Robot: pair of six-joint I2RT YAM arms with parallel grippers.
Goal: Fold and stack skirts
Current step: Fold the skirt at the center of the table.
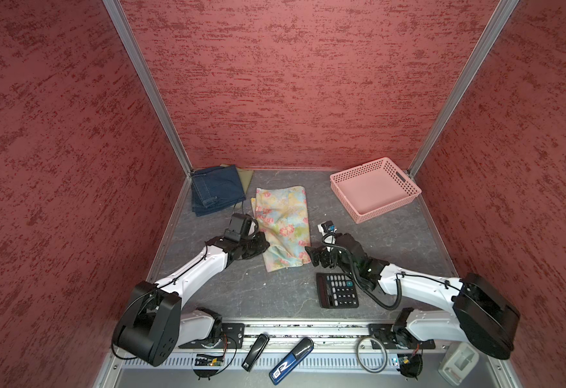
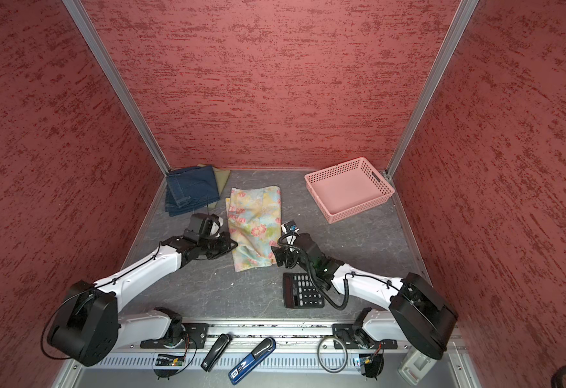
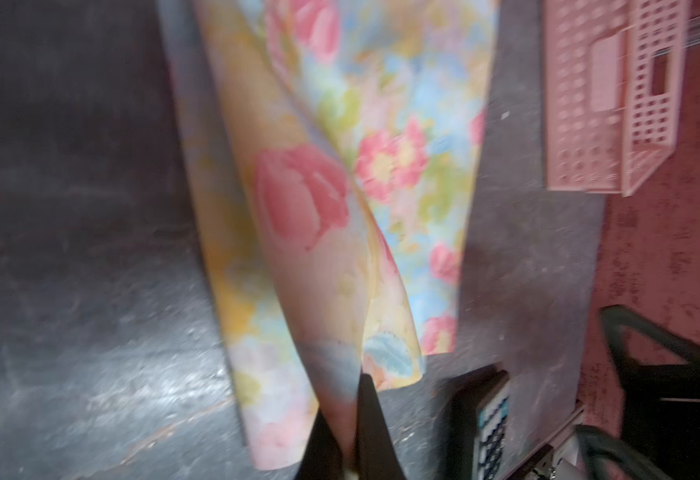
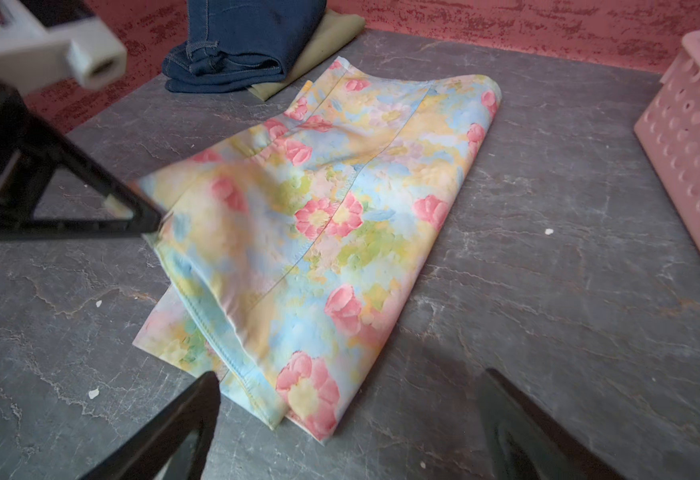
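The pastel floral skirt (image 1: 283, 225) (image 2: 254, 221) lies folded lengthwise in the middle of the grey table. My left gripper (image 1: 264, 247) (image 3: 350, 411) is shut on its near left edge and lifts a fold of the cloth (image 3: 298, 199) off the table. The same pinch shows in the right wrist view (image 4: 153, 220). My right gripper (image 1: 310, 255) (image 4: 350, 378) stands open at the skirt's near right corner, which lies between its fingers untouched. At the back left the folded denim skirt (image 1: 216, 189) (image 4: 240, 37) rests on the olive-green skirt (image 1: 245, 178) (image 4: 327, 41).
A pink perforated basket (image 1: 389, 208) (image 2: 359, 210) sits at the back right. A black calculator (image 1: 337, 290) lies under my right forearm. A stapler (image 1: 254, 352), a blue tool (image 1: 291, 361) and a cable ring (image 1: 370, 354) lie on the front rail. Red walls enclose three sides.
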